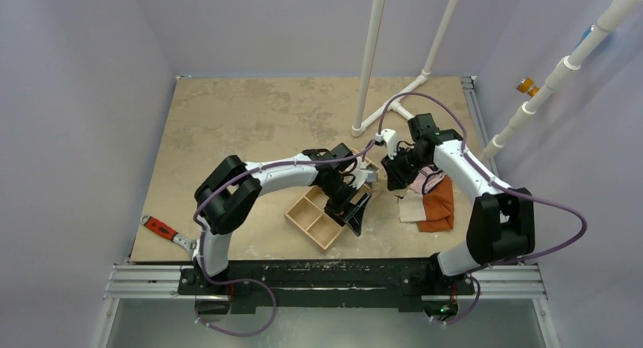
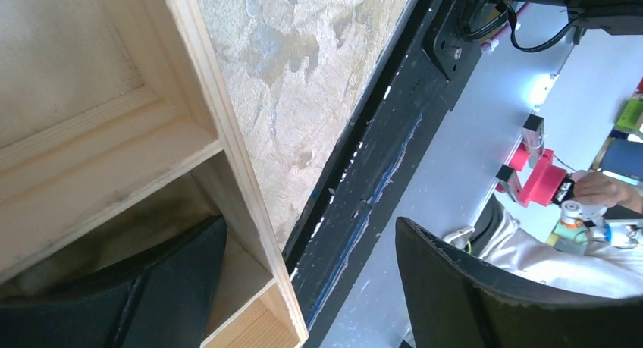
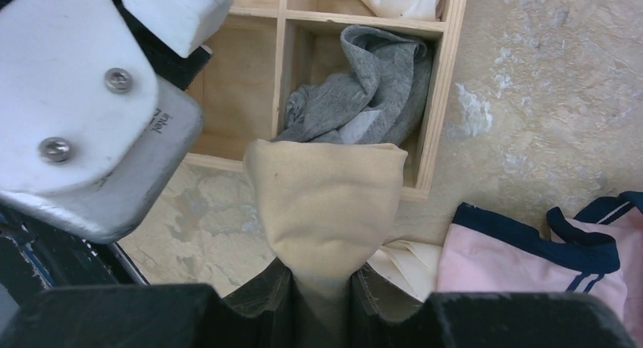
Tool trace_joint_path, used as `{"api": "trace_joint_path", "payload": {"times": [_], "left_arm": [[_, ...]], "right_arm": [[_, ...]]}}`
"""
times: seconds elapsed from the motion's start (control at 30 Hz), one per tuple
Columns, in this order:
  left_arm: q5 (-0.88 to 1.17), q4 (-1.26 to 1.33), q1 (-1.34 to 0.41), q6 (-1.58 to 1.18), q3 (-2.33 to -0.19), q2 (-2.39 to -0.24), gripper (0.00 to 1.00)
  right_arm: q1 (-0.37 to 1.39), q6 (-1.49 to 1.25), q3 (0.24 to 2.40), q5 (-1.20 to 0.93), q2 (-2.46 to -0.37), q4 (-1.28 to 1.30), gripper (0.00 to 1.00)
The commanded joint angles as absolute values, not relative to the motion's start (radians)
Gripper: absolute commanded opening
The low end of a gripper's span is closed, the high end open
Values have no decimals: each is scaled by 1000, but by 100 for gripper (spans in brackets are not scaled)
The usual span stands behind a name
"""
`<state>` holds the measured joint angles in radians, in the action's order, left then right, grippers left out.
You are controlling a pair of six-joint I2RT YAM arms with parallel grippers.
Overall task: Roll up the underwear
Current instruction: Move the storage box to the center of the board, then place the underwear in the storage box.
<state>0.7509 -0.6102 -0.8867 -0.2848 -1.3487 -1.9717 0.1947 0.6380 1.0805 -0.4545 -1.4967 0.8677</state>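
Underwear, bunched into a tan bundle, is pinched between the closed fingers of the right gripper and held over the edge of the wooden divided tray, beside the compartment holding grey cloth. The left gripper is spread wide, empty, astride a tray wall. Pink briefs lie outside the tray.
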Motion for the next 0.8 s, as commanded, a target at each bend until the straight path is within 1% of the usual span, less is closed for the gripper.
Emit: {"api": "trace_joint_path", "payload": {"times": [0.0, 0.17, 0.3, 0.53, 0.77], "left_arm": [[715, -611, -877, -173, -1354, -1854, 83], [713, -694, -858, 9, -1336, -1724, 86], [696, -790, -800, 151, -1333, -1636, 87], [740, -960, -519, 299, -1348, -1549, 87], [771, -1035, -287, 331, -1341, -1472, 87]], "right_arm": [[192, 614, 1102, -463, -1418, 853, 0], [237, 594, 1099, -465, -1353, 802, 0], [349, 550, 1086, -376, -1308, 713, 0], [506, 563, 1091, -267, -1316, 598, 0], [609, 679, 1113, -203, -1426, 520, 0]]}}
